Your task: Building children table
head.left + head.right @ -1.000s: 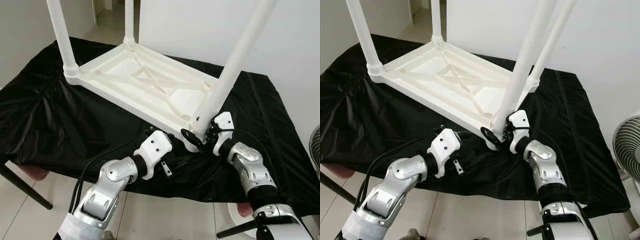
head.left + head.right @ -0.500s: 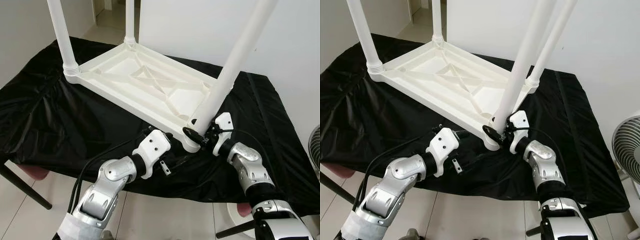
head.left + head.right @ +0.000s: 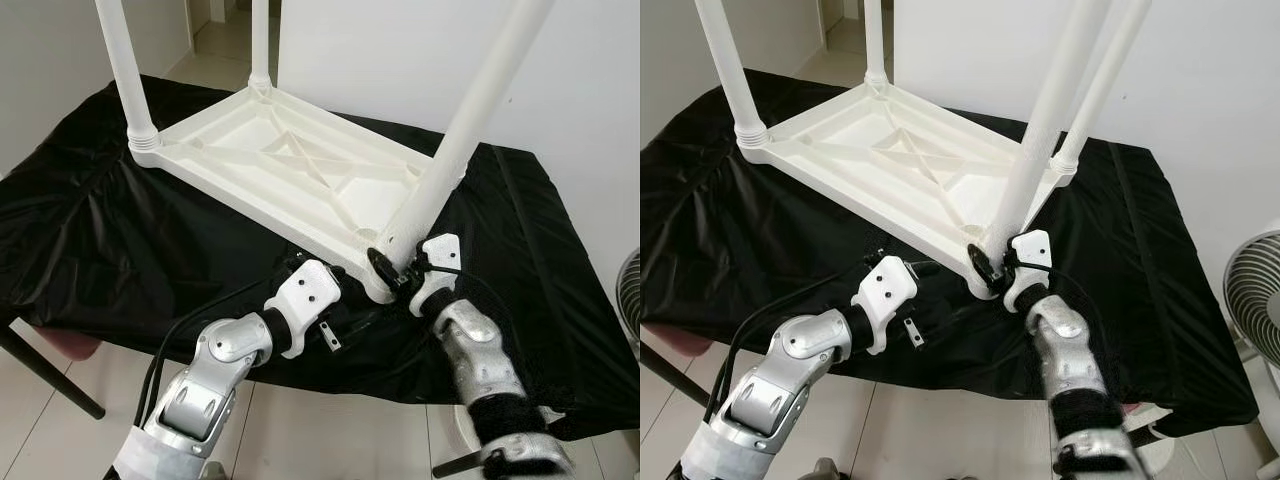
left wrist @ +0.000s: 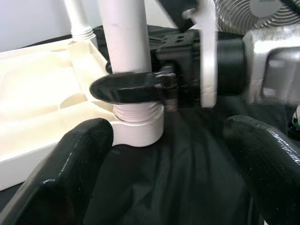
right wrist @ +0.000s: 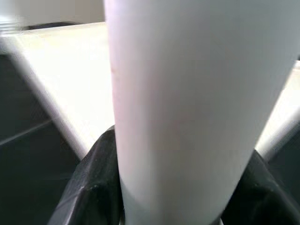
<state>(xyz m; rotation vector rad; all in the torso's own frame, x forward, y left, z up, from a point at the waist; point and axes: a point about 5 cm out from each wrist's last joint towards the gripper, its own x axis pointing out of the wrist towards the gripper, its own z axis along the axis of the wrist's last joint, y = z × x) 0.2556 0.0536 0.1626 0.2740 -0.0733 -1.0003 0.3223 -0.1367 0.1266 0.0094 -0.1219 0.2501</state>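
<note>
No writing reads anywhere. The upturned white table [image 3: 290, 170] lies on my black-draped bench [image 3: 90, 240]. My right fingers [image 3: 392, 272] clamp its near leg [image 3: 450, 150] just above the socket; my left fingers [image 4: 84, 154] hang spread nearby, empty. Leg tops are cut off.

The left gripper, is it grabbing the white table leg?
No, the left gripper is open with nothing between its fingers; the right gripper clamps the leg.
</note>
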